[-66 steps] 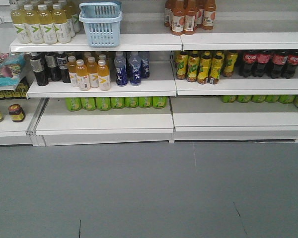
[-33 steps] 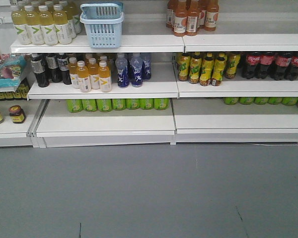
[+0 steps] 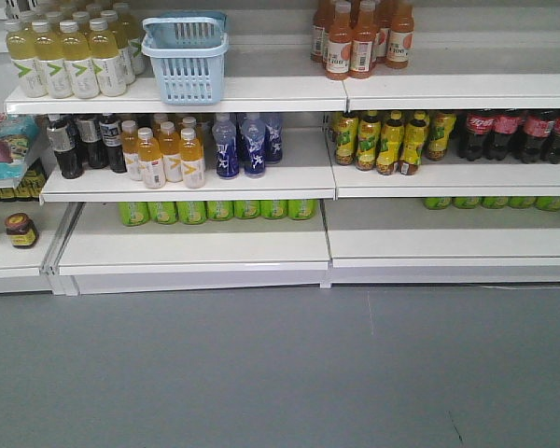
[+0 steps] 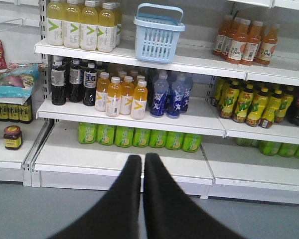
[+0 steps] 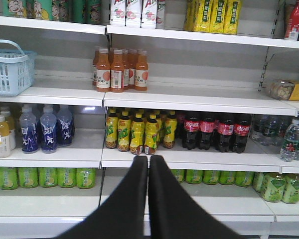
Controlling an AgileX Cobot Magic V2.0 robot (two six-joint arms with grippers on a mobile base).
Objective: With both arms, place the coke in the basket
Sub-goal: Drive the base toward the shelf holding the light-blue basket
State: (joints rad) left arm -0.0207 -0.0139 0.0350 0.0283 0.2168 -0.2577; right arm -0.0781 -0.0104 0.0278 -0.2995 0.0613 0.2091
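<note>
my left jaws and right jaws are both pressed together, empty. the coke (image 5: 294,20) stands near its shelf's (image 5: 189,36) right edge; the basket (image 5: 7,67) sits 1 level higher, well apart to the left.

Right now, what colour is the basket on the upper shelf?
The basket is light blue all over, handle included; the left wrist view shows it best.

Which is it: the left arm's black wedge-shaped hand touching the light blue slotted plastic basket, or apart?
Apart. The left wrist view shows the hand low in frame and the basket away on a white shelf.
</note>
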